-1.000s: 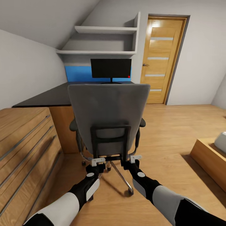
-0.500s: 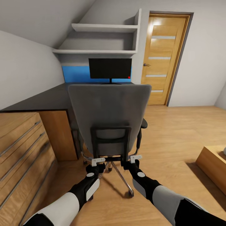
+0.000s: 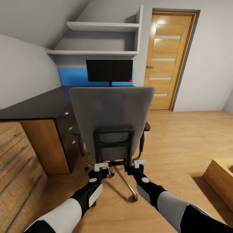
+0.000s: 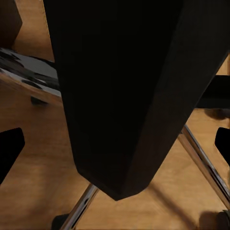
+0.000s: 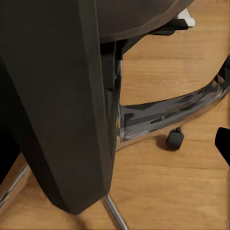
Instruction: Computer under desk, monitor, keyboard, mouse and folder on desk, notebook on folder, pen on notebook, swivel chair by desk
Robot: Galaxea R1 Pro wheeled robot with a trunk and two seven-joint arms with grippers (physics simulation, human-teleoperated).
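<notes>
1. I see the grey upholstered swivel chair with tall back [image 3: 111, 113] straight ahead, its back toward me, in front of the glossy black desk [image 3: 42, 105].
2. My left gripper [image 3: 101, 167] and right gripper [image 3: 139, 163] sit at the black frame [image 3: 114, 147] low on the chair back; I cannot tell whether either is clamped.
3. The black flat monitor [image 3: 109, 70] stands on the desk beyond the chair.

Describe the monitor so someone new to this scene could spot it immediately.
Find the wooden door on the far wall, then the grey wall shelves beside it. Beneath them, on the black desk beyond the swivel chair, stands the monitor: a wide black screen with one red dot.
</notes>
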